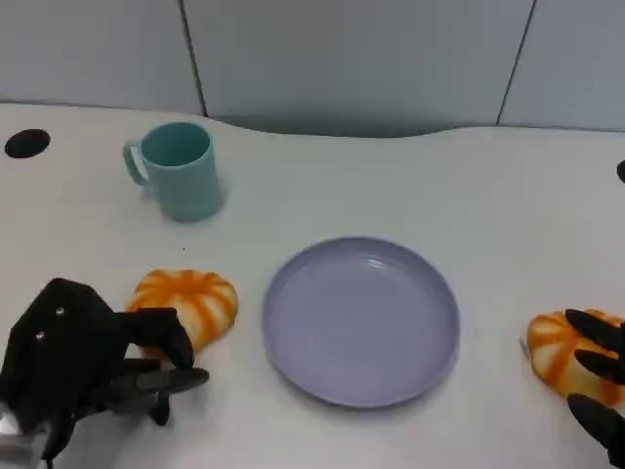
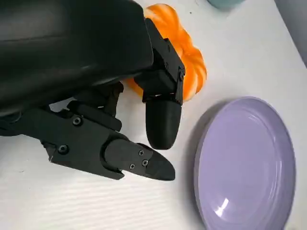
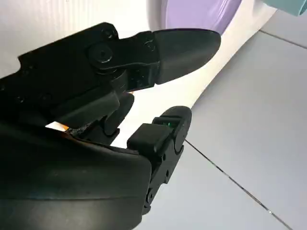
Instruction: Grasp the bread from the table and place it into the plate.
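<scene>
Right now two orange, ridged pieces of bread lie on the white table [image 1: 410,176], one on either side of the purple plate [image 1: 361,319], which has nothing in it. The left bread [image 1: 190,303] sits just beside the plate's rim, and the left hand [image 1: 88,357] rests close against its near side with fingers [image 2: 163,122] nearly closed and nothing between them; whether a fingertip already touches the crust I cannot tell. The right bread [image 1: 557,352] lies near the table's right edge, and the right hand [image 1: 598,376] has its dark fingers draped over it, though the pictures do not show whether they are closed on it. A teal mug [image 1: 181,168] stands well behind, out of the way. Judging by its puffy, lobed shape, the bread should be light and somewhat soft, with a glossy top that could slip, so a broad hold across the sides, low on the loaf, seems safer than a pinch at the crown
</scene>
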